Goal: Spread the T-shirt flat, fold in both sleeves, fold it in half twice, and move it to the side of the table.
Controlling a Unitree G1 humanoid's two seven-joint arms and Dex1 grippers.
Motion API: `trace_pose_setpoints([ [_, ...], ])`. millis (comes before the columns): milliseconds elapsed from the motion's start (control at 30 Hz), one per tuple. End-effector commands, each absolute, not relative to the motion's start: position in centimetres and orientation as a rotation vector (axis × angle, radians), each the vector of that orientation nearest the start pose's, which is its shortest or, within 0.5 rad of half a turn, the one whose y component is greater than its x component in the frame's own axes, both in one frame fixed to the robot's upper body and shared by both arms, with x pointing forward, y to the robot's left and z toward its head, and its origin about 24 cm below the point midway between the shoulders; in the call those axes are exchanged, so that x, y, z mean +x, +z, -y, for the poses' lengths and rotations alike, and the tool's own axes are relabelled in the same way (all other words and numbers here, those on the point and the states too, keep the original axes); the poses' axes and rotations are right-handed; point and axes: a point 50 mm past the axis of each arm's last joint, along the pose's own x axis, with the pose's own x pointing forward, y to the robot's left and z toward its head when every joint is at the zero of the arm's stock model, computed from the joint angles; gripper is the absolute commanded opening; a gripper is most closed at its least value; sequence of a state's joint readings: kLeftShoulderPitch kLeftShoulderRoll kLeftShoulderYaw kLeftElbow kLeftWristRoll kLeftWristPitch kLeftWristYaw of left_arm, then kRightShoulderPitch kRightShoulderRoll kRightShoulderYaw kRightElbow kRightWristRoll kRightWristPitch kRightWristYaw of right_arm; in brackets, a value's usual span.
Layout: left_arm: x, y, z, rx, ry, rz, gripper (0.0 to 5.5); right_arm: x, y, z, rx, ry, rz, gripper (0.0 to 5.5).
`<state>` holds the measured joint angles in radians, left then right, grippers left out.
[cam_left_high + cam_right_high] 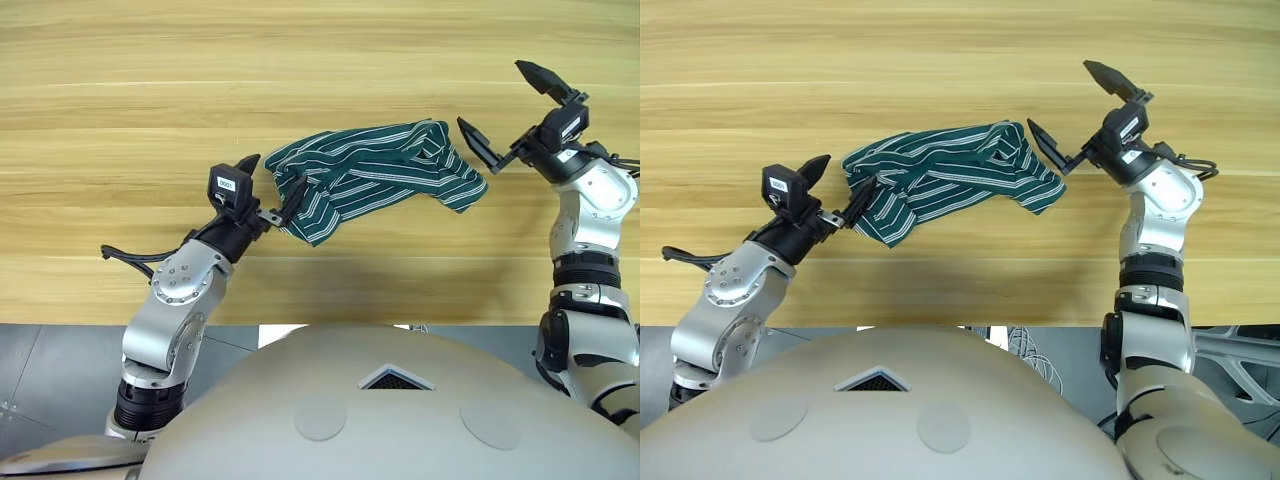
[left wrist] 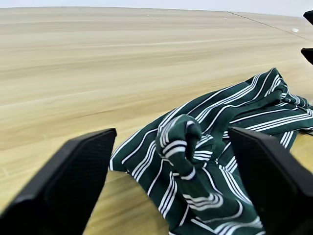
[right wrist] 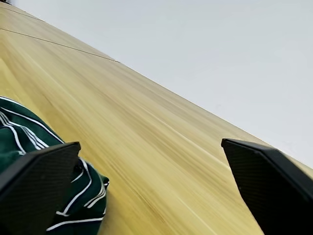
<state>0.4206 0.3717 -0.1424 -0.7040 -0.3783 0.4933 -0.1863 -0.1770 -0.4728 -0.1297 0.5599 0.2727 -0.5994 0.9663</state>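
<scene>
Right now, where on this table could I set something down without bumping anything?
The far half of the table, beyond the T-shirt, is bare wood. So is the near strip between shirt and table edge. It is crowded mid-table: the left gripper and right gripper flank the shirt's ends.

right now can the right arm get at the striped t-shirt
Probably yes: the right arm has its jaws standing open right beside the right end of the green striped T-shirt, and nothing on the wooden table lies between them to block a short move in.
</scene>
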Motion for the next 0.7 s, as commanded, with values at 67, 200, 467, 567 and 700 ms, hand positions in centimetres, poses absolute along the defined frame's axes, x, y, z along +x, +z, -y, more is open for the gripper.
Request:
trace_pose_setpoints([
  [67, 16.2, 6.5, -14.9, -0.046, -0.430, -0.310, 3.20, 25.3, 5.1, 24.7, -0.359, 0.734, 0.167, 5.40],
  [200, 16.4, 6.1, -15.1, -0.051, -0.425, -0.325, 2.63, 25.0, 5.1, 24.4, -0.368, 0.759, 0.171, 5.40],
  [467, 16.2, 5.2, -15.3, -0.055, -0.429, -0.357, 1.29, 24.6, 5.4, 24.1, -0.378, 0.784, 0.185, 5.40],
  [567, 16.1, 5.8, -15.5, -0.057, -0.420, -0.327, 0.82, 24.6, 5.2, 24.1, -0.382, 0.791, 0.174, 5.40],
  [700, 15.8, 6.7, -15.7, -0.078, -0.411, -0.281, 0.14, 23.7, 4.5, 24.4, -0.353, 0.841, 0.094, 5.40],
])
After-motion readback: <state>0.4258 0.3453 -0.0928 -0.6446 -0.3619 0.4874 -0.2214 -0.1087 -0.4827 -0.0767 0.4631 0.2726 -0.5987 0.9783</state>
